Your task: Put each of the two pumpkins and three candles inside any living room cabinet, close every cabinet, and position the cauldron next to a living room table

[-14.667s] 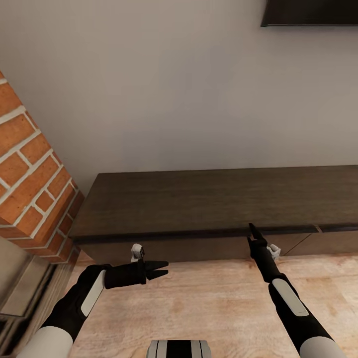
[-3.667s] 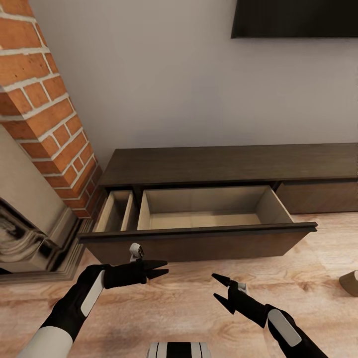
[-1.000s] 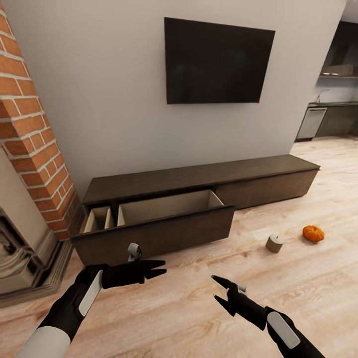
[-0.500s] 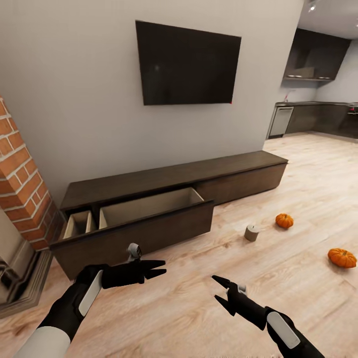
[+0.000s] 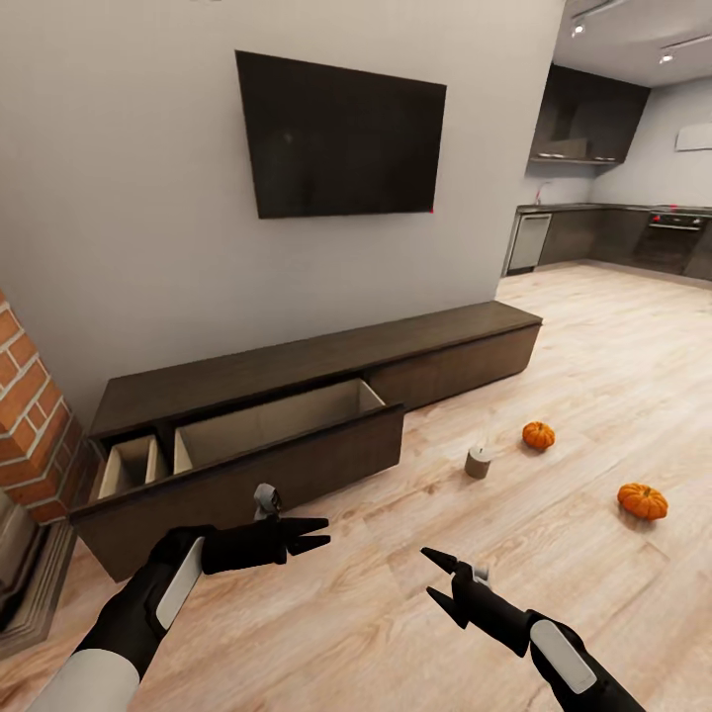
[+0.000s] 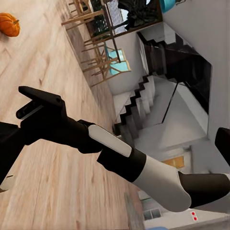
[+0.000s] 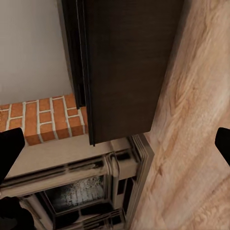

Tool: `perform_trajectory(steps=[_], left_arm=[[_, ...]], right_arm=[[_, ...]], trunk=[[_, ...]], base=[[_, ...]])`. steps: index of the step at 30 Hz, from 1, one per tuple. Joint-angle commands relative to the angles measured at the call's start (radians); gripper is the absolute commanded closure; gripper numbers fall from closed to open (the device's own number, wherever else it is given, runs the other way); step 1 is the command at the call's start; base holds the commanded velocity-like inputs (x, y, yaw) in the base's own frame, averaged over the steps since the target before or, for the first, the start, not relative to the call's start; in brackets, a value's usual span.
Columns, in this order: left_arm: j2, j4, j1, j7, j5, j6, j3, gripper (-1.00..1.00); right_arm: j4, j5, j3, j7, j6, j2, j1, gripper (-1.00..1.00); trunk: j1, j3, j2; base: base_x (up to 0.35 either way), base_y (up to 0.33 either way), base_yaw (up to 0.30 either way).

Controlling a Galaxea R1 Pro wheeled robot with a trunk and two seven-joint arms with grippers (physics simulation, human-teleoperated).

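Our left gripper [image 5: 314,534] hangs over the wood floor [image 5: 396,613] with its fingers open and nothing in them, while the right gripper [image 5: 437,576] is spread wide and empty too, both just in front of the cabinet [image 5: 326,366]. That long dark-brown cabinet sits against the grey wall under the TV [image 5: 341,136], and its big drawer [image 5: 247,465] near the brick fireplace [image 5: 30,435] end is pulled out, light wood inside, looks bare. Out on the floor past the drawer's far corner we've got one candle [image 5: 479,461], a pumpkin [image 5: 538,435] just beyond it, and a second pumpkin [image 5: 643,500] further toward the kitchen side.
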Motion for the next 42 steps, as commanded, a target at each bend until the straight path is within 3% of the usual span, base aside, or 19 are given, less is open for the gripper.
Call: perform_trajectory(steps=[1,9,42], left_arm=[[0.001,0.000,-0.001,-0.001,0.004,0.007,-0.002,-1.00],[0.001,0.000,-0.001,-0.001,0.001,0.007,-0.002,-1.00],[0.001,0.001,-0.001,0.013,-0.002,0.006,-0.001,-1.00]], right_arm=[[0.001,-0.005,0.004,0.002,0.001,-0.001,-0.001,-1.00],[0.002,-0.005,0.004,0.002,0.001,-0.002,-0.001,-1.00],[0.020,-0.004,0.003,0.002,-0.006,-0.003,-0.001,-1.00]], trunk=[[-0.004,0.002,0.007],[-0.035,0.027,0.063],[-0.161,0.131,0.294]], base=[[0.000,0.000,-0.009],[0.000,0.000,-0.106],[0.000,0.000,-0.249]])
